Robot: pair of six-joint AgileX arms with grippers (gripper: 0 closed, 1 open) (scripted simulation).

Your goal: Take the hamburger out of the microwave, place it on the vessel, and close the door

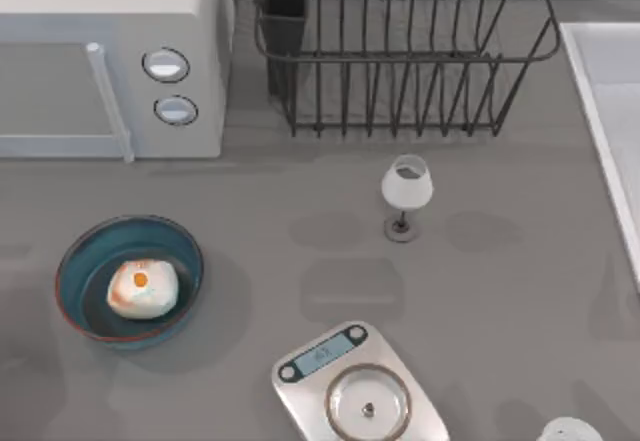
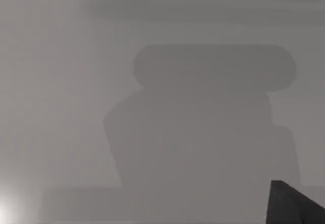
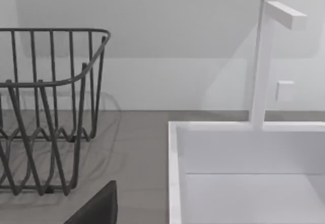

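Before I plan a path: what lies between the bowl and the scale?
In the top view, only bare grey table lies between the bowl, which holds the hamburger, and the scale.

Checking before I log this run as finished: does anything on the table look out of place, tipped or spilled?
Nothing stands out. The hamburger sits inside the vessel, the microwave has its door shut, and the wine glass stands upright beside the dish rack. No spills show.

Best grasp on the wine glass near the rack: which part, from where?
Take the wine glass by its bowl, coming in level from the top view's right, fingers either side. It stands upright on a thin stem and small foot, so the wide bowl offers the surest hold; the rack blocks the far side.
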